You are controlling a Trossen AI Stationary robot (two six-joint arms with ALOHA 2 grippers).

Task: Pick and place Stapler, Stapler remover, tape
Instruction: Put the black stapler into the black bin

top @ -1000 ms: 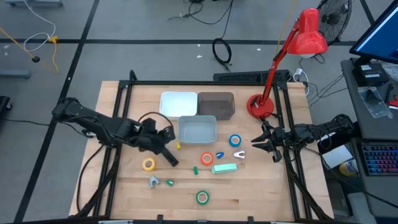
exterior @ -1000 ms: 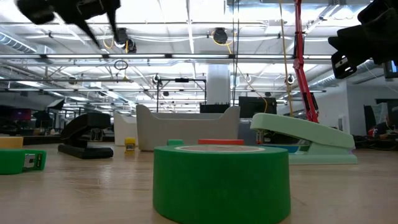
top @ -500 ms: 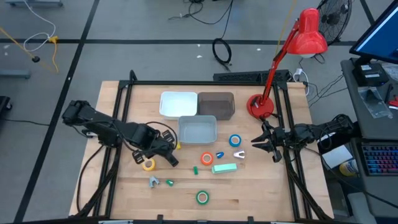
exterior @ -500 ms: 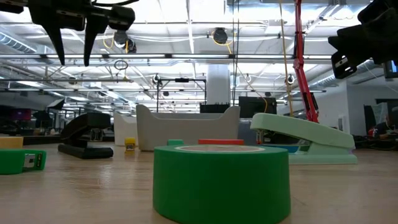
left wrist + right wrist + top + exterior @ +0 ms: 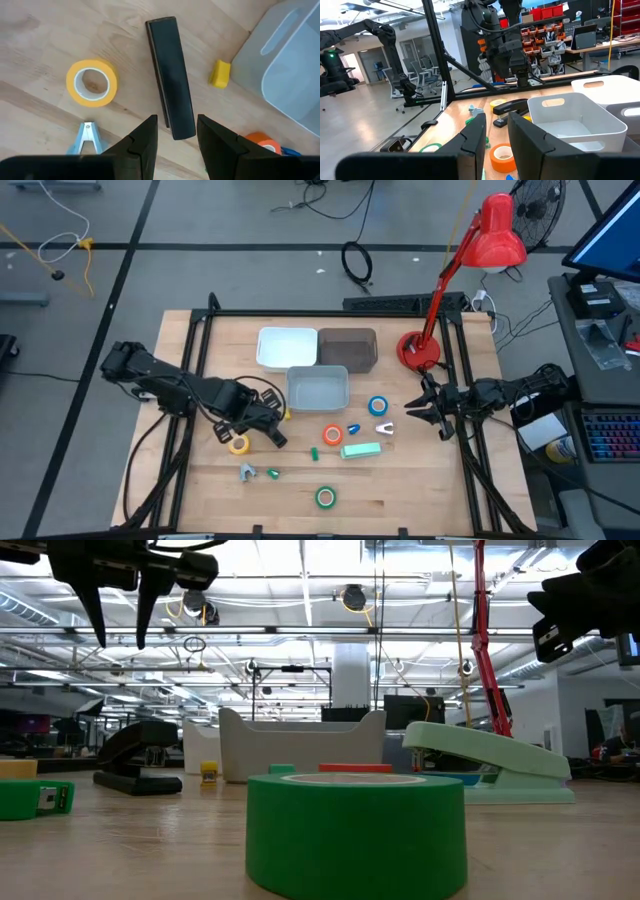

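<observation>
A stapler (image 5: pixel 171 77) lies between tape (image 5: pixel 92 83) and bin (image 5: pixel 290 70) (well apart).

From the high view I get even, bright overhead light on the wooden table (image 5: pixel 200 480), with only faint, soft shadows under the arms. The red desk lamp (image 5: pixel 497 230) casts no visible pool of its own. In the low view the ceiling lights glare white across the top, and the green tape roll (image 5: pixel 356 832) right at the lens looks soft-edged. My left wrist view is sharp on the black stapler (image 5: pixel 170 75) and the near fingers (image 5: pixel 142 145).
</observation>
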